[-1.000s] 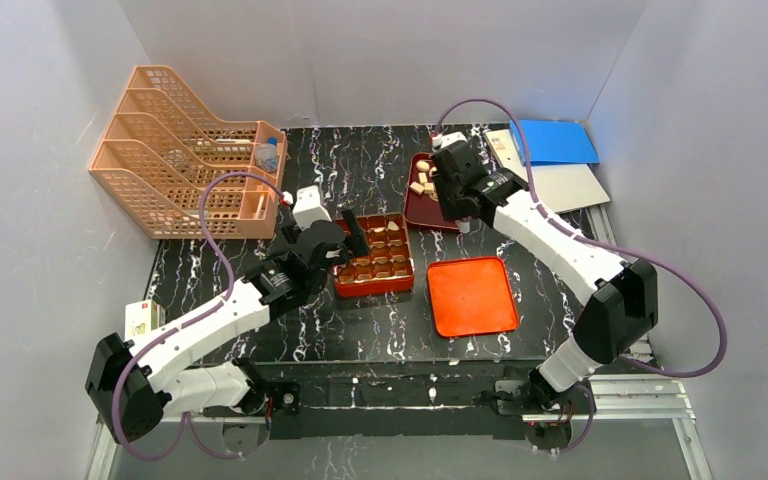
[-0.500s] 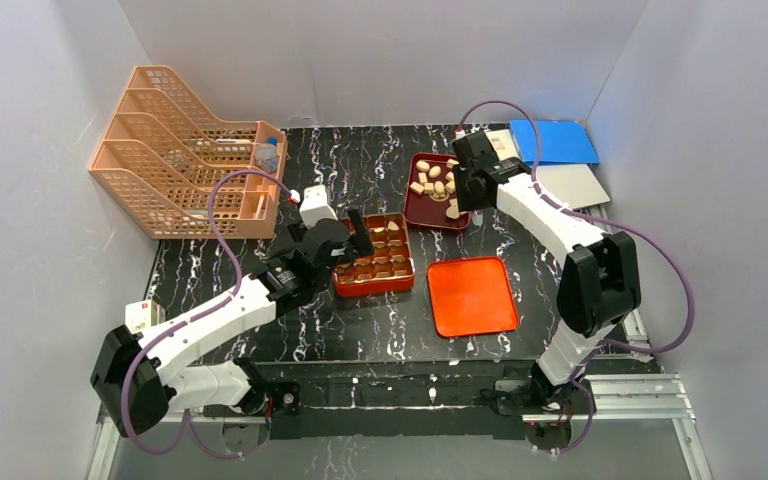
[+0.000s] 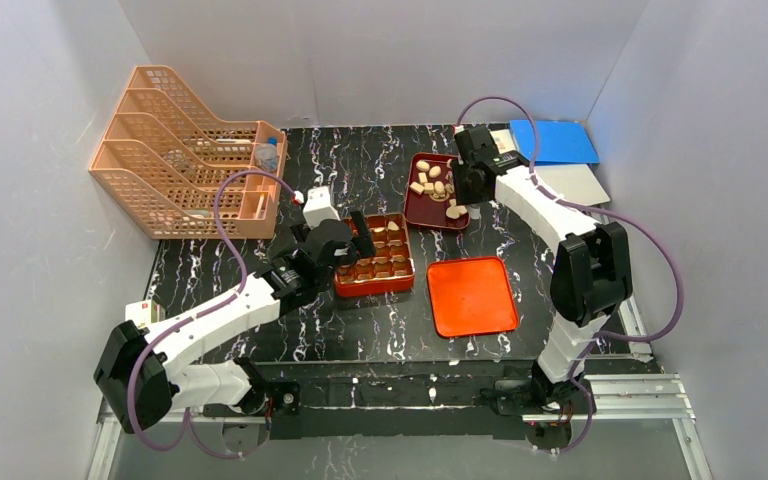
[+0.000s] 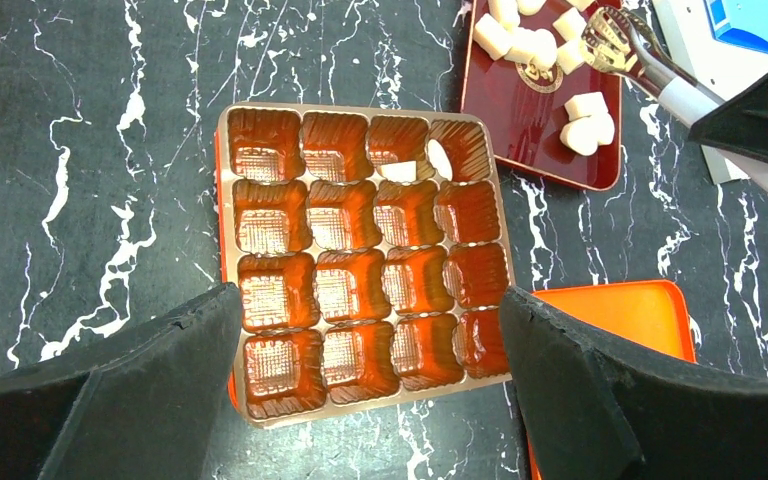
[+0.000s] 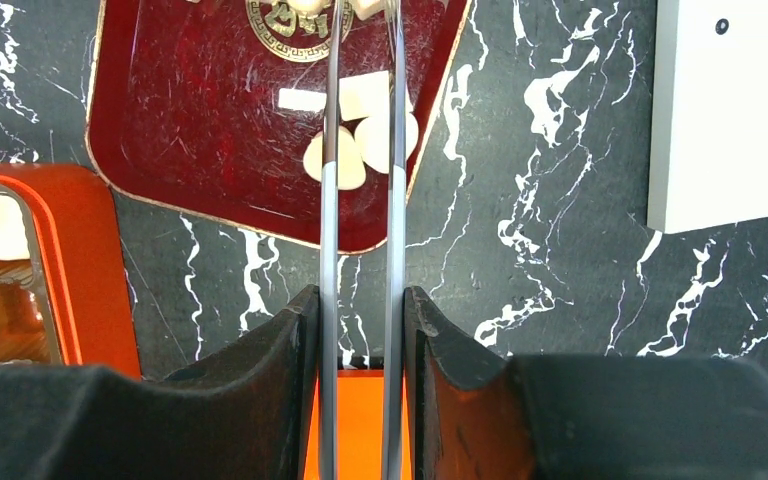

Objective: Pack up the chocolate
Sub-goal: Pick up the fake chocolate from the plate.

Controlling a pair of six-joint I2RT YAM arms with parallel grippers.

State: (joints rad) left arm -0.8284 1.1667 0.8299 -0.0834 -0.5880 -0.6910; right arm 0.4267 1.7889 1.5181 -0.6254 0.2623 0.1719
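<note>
We find the compartmented box [image 3: 340,284] in the middle of the table [image 3: 360,165]. The flat lid [image 3: 472,296] lies near its right side, not touching it. Behind the lid, and to the right of the box's back end, sits the shallow tray [image 3: 421,214], with most of the chocolate [image 3: 438,186] loose in it. Two pieces [image 4: 400,171] lie in the box's back row, in the two right-hand compartments. The tongs [image 4: 650,68] hang over the tray's right side. The file rack [image 3: 180,150] stands at the back left and the folders [image 3: 555,142] lie at the back right.

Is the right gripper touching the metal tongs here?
Touching. In the right wrist view the right gripper clamps the tongs: each finger presses against one metal arm, no gap.
</note>
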